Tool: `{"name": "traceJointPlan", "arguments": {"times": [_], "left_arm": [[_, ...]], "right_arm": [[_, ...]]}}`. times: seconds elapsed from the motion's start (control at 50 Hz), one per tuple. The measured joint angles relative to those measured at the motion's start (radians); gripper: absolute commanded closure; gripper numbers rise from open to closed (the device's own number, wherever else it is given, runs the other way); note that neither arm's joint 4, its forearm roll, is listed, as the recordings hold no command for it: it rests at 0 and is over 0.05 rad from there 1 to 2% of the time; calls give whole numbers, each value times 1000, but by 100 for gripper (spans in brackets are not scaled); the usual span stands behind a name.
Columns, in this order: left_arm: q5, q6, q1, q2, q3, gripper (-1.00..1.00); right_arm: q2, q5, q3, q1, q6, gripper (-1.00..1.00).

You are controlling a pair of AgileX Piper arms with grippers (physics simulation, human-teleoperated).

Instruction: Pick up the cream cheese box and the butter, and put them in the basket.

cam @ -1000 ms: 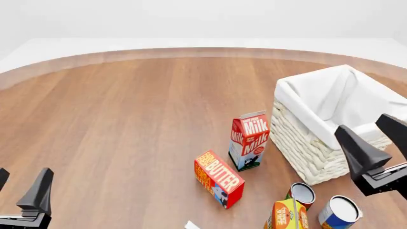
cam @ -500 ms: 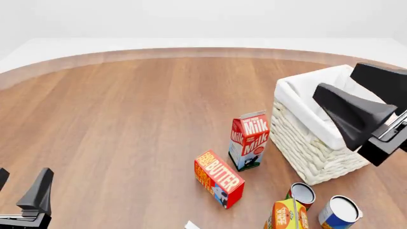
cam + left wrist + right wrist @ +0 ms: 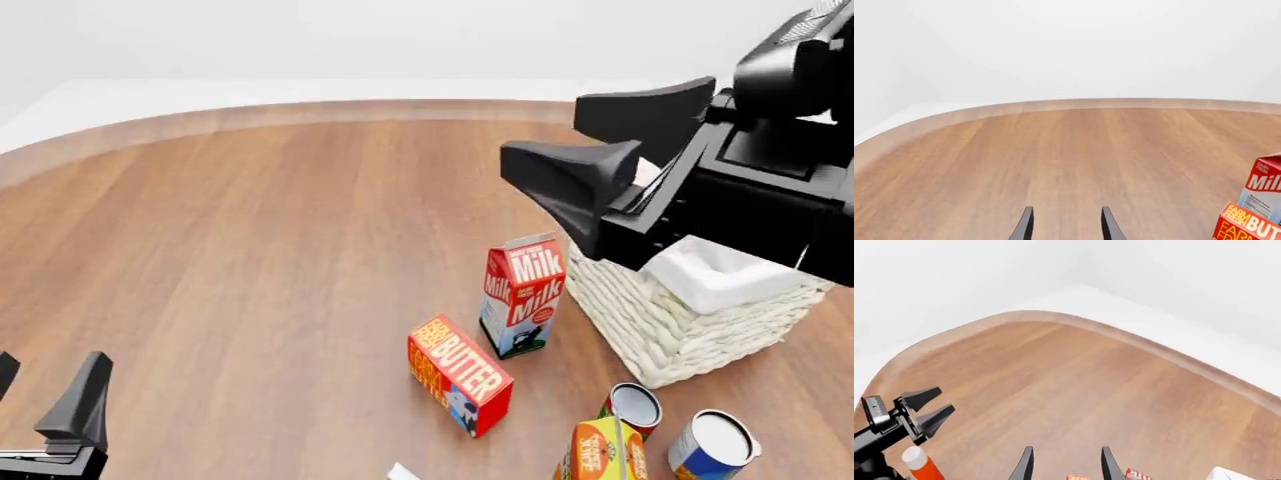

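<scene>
Right end effector point(image 3: 587, 135) gapes above butter point(image 3: 461, 374) lying diagonally

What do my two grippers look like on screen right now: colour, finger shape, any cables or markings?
Both are plain matte black. The right gripper has two thick wedge-shaped fingers tapering to blunt tips on a blocky body. The left gripper shows slimmer pointed fingers. No cables or markings are visible.

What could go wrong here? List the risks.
The milk carton stands upright, close beside the butter; the open right gripper coming down for the butter could topple it. The gripper is also raised in front of the basket, so it might clip the rim.
</scene>
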Motion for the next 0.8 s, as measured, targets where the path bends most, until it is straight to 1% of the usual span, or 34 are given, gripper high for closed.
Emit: {"name": "traceJointPlan", "arguments": {"times": [0.18, 0.34, 0.64, 0.8], "left_arm": [[0, 0, 0, 0, 0, -100], [0, 0, 0, 0, 0, -100], [0, 0, 0, 0, 0, -100], [0, 0, 0, 0, 0, -100]], "right_arm": [[100, 12, -19, 33, -5, -100], [161, 10, -11, 48, -7, -100], [206, -20, 67, 51, 19, -100], [224, -46, 118, 39, 23, -100]]}}
